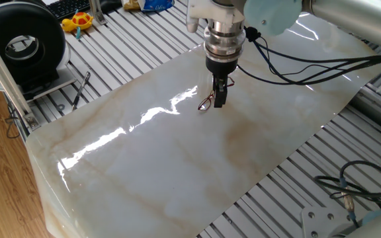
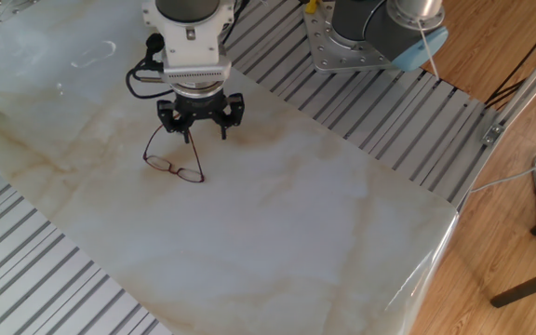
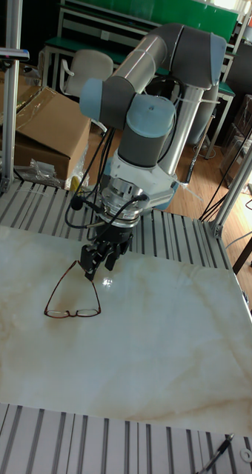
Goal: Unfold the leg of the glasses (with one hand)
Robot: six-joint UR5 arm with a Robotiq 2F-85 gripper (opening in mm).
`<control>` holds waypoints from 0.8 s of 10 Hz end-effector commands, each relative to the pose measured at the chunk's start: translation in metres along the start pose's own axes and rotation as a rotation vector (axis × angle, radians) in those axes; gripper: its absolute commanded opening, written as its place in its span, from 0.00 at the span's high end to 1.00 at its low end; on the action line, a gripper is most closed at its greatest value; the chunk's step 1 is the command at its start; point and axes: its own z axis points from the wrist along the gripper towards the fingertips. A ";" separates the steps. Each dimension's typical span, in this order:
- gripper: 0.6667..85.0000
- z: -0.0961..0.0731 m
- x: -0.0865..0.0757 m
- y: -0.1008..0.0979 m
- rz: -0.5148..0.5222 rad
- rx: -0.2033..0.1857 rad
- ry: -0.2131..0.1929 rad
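In one fixed view, the black pincer (image 1: 219, 98) points straight down over the glossy marbled counter (image 1: 177, 172), nearer its far edge, with the glasses (image 1: 206, 103) showing as a thin dark-red loop just beside its tip; from this side its fingers line up and whether they clench cannot be told. A black pen-like tool (image 1: 81, 90) lies on the slatted surface beyond the counter's left edge. In the other fixed view, the pincer (image 2: 201, 127) hangs with its fingers spread apart, released and grasping nothing, while the glasses (image 2: 173, 165) rest on the counter (image 2: 277, 233) just below it, lenses side by side and one temple arm reaching up toward the fingertips. In the tall fixed view, the glasses (image 3: 72, 310) lie flat toward the counter's (image 3: 163, 348) left edge, both temples angling up to meet near the pincer (image 3: 101, 262); contact cannot be judged.
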 end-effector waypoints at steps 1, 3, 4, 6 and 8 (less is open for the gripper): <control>0.32 -0.002 0.000 -0.005 -0.004 0.013 -0.006; 0.32 0.001 -0.003 -0.010 -0.017 0.004 -0.020; 0.32 -0.001 -0.005 -0.012 -0.024 0.009 -0.020; 0.35 -0.005 -0.008 -0.016 -0.030 0.018 -0.021; 0.57 0.000 -0.002 -0.031 -0.045 0.029 -0.015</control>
